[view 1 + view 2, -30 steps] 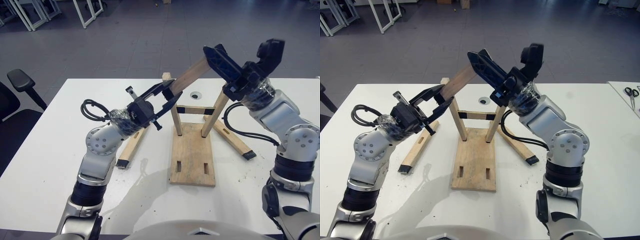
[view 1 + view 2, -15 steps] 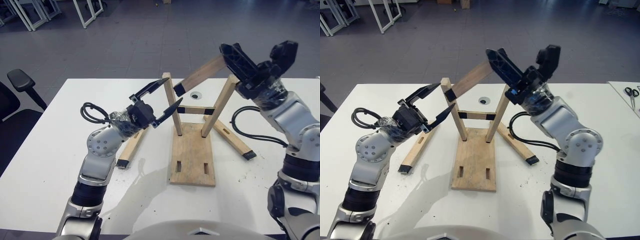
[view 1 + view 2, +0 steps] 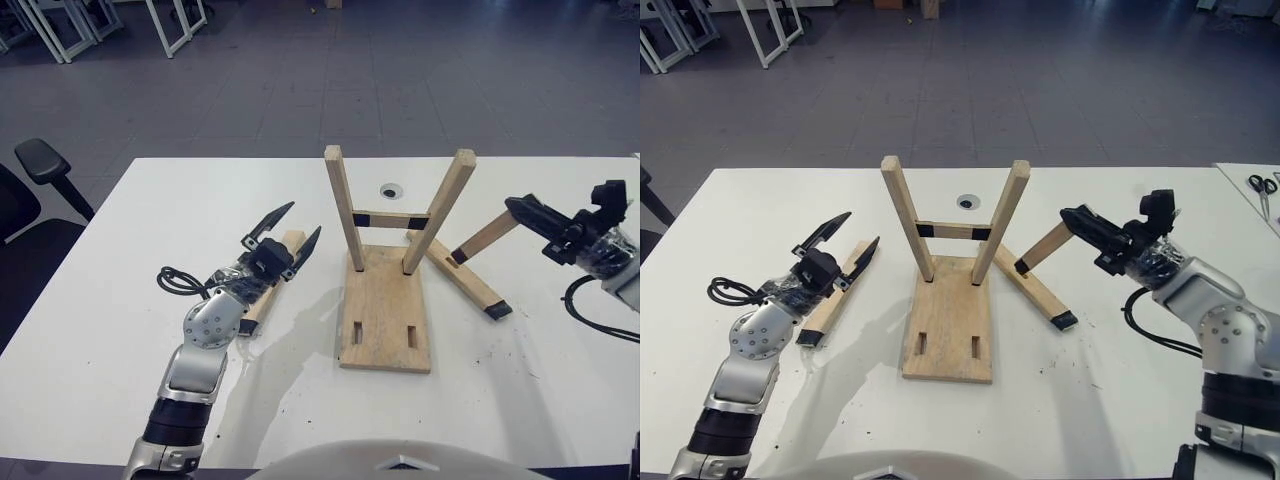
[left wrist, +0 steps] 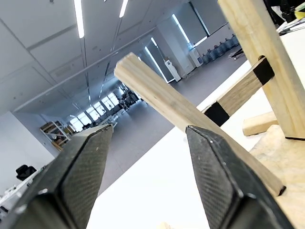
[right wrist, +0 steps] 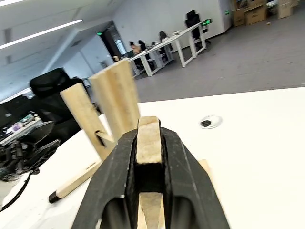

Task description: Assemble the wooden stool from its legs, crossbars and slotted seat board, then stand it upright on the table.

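Board is flanked by left end effector, spread wide, and right end effector, clamped on a crossbar.

White table, cable hole near its far edge. Grey tiled floor beyond. White desk frames far left; black chair arm just off the table's left corner. Second table at right (only its corner seen), scissors on it. Ceiling strip lights, tall windows, water bottles beneath them. Rows of desks, cardboard boxes far back.
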Tool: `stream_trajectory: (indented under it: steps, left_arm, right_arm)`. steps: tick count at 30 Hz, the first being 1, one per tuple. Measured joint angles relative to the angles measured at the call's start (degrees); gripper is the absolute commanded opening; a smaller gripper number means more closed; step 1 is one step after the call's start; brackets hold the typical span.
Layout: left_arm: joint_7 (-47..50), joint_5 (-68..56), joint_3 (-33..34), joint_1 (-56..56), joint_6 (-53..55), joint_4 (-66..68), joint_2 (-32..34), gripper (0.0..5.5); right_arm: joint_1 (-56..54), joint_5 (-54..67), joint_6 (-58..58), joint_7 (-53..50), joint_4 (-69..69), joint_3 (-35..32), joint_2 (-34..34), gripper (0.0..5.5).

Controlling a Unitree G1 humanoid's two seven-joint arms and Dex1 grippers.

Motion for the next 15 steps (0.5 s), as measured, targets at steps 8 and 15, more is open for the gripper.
stream_trajectory:
  steps: [8,15]
  left_arm:
    - [0.67,1.98,-0.62,-0.87,2.64,0.72,-0.01,2.82]
    - [0.75,2.27,-1.0,-0.83,3.19,0.72,-0.04,2.82]
  right_arm:
    - [-4.35,-15.0,-10.15,2.16,13.64,4.72,5.27,0.42]
    - [-6.46,-19.05,-11.94,4.4,15.25,5.53,7.31,0.42]
